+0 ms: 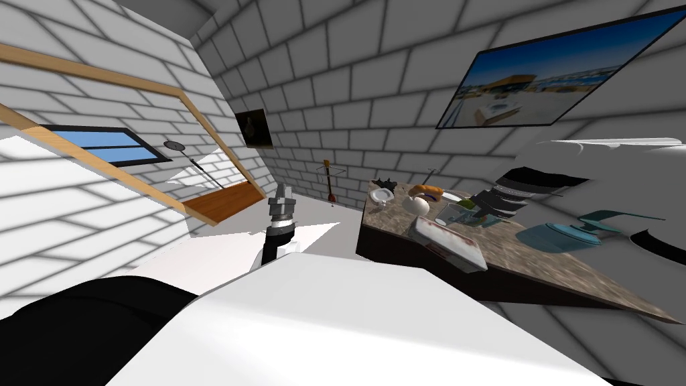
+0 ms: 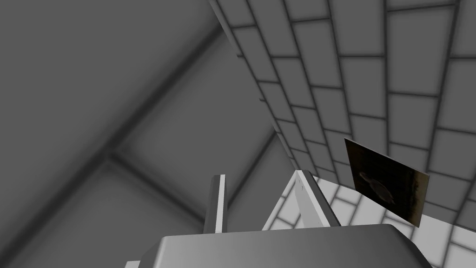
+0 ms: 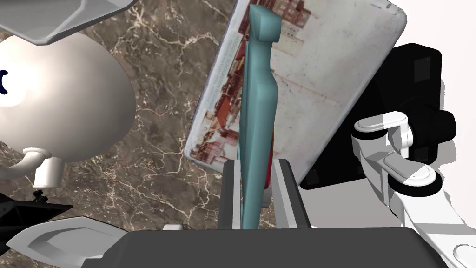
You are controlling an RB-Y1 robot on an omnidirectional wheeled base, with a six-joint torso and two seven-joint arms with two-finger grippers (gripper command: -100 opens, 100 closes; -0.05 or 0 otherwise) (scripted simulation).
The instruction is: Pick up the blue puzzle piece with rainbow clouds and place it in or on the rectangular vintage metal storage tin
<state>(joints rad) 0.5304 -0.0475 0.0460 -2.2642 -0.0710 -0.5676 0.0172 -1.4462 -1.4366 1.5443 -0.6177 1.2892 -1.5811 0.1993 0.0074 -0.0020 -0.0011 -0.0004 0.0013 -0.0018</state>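
In the right wrist view a thin teal-blue puzzle piece (image 3: 255, 116) stands edge-on between the fingers of my right gripper (image 3: 254, 164), which is shut on it. Just beyond it lies the rectangular tin (image 3: 325, 83), pale-lidded with red-brown printed sides, on a brown marble counter (image 3: 158, 116). The piece lines up with the tin's printed side. The head view shows the same tin (image 1: 447, 241) near the counter's front edge. A teal shape (image 1: 556, 236) sits to its right; I cannot tell if it is the piece. My left gripper (image 1: 282, 189) is raised beside the counter, its fingers (image 2: 217, 200) open and empty.
A round white pot (image 3: 60, 97) stands beside the tin, with grey dishes (image 3: 56, 237) and a black object (image 3: 18, 214) near it. On the counter (image 1: 536, 261) the head view shows a white plate (image 1: 382, 195), an orange loaf (image 1: 427, 190) and a glass container (image 1: 462, 212).
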